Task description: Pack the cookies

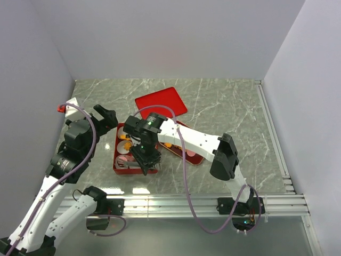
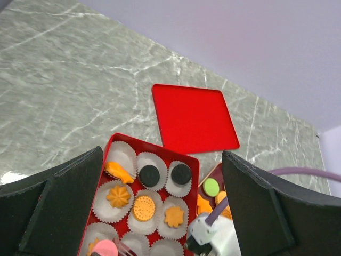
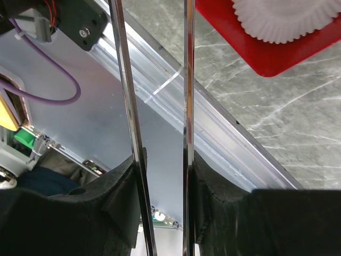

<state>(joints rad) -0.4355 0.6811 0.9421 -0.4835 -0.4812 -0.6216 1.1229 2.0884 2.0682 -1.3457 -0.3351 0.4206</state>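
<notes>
A red box point(image 2: 154, 148) of white paper cups holds cookies: two black discs point(image 2: 149, 175), orange flower shapes point(image 2: 118, 196) and an orange disc point(image 2: 143, 208). More loose cookies, one of them green point(image 2: 211, 186), lie on a brown tray point(image 1: 187, 153) to its right. My right gripper point(image 1: 146, 159) is shut on metal tongs point(image 3: 186, 106) over the box's near end. A pink cookie point(image 2: 105, 248) sits at the tong tips. My left gripper point(image 1: 106, 118) is open and empty, above the box's far left side.
The red lid point(image 1: 161, 102) lies flat beyond the box. An aluminium rail point(image 1: 213, 201) runs along the table's near edge, close under the right gripper. White walls close in the left, far and right sides.
</notes>
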